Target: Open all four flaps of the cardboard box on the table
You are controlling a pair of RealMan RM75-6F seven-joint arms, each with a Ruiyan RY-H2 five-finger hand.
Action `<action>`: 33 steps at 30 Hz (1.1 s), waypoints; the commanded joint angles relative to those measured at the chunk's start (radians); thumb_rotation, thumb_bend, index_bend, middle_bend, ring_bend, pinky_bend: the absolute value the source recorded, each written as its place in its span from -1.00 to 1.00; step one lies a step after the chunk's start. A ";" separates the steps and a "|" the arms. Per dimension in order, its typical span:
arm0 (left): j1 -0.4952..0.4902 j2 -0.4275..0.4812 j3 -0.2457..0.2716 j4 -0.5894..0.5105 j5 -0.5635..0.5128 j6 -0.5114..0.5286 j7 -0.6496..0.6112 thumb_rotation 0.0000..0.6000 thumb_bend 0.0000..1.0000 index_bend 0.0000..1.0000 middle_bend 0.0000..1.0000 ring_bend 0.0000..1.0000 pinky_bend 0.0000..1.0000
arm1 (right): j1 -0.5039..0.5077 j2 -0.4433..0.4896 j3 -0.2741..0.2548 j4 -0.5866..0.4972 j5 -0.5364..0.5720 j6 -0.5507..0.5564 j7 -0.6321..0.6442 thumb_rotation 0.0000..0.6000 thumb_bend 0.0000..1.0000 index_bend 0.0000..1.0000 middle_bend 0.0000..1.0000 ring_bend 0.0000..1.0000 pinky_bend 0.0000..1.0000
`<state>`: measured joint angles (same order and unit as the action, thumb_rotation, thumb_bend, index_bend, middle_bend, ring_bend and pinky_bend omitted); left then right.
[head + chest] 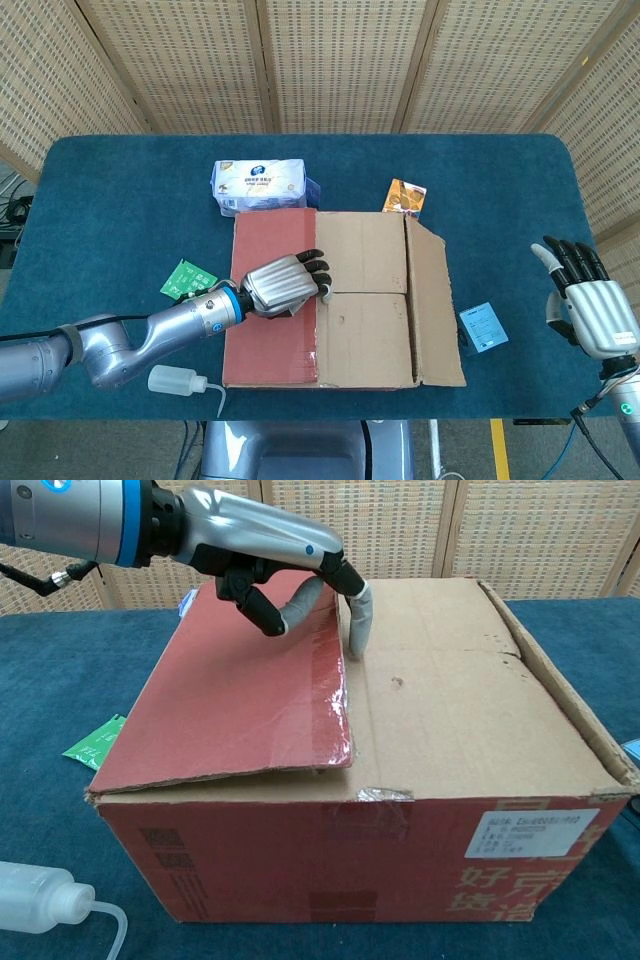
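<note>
Box: cardboard box (pixel 345 300) sits mid-table in front of me, its red flap (pixel 272 300) slightly raised.
Left hand: my left hand (pixel 285 284) rests over the red flap's inner edge, fingers (pixel 356 620) curled down, tips at the seam, gripping nothing.
Right hand: my right hand (pixel 590 310) hovers well right of the box, fingers apart, empty.

Left hand (pixel 285 284) sits atop cardboard box (pixel 365 300) at the red flap's (pixel 270 340) edge. Box's left side crowded — green packet (pixel 186 278), squeeze bottle (pixel 180 381). Tissue pack (pixel 261 186) touches back. Blue card (pixel 483 327) near right wall.
</note>
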<state>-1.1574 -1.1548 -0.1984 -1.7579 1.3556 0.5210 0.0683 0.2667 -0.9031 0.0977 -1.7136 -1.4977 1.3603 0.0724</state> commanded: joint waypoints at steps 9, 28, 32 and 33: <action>0.017 0.048 0.000 -0.021 0.001 0.039 -0.002 1.00 1.00 -0.22 -0.31 -0.61 -0.76 | 0.004 -0.008 0.013 0.011 0.009 -0.005 0.012 1.00 0.71 -0.90 -0.92 -1.00 -0.91; 0.097 0.265 -0.015 -0.173 0.119 0.162 -0.071 1.00 1.00 -0.22 -0.14 -0.44 -0.76 | 0.020 -0.014 0.027 0.013 0.015 -0.027 0.011 1.00 0.70 -0.90 -0.92 -1.00 -0.91; 0.122 0.312 -0.015 -0.194 0.150 0.195 -0.099 1.00 1.00 -0.22 -0.12 -0.42 -0.76 | 0.022 -0.012 0.030 0.008 0.017 -0.030 0.006 1.00 0.70 -0.90 -0.92 -1.00 -0.91; 0.128 0.322 -0.015 -0.198 0.156 0.202 -0.105 1.00 1.00 -0.22 -0.12 -0.42 -0.76 | 0.022 -0.011 0.030 0.007 0.017 -0.030 0.005 1.00 0.70 -0.90 -0.92 -1.00 -0.91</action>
<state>-1.0400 -0.8472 -0.2132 -1.9473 1.5020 0.7105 -0.0260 0.2886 -0.9143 0.1276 -1.7061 -1.4810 1.3300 0.0776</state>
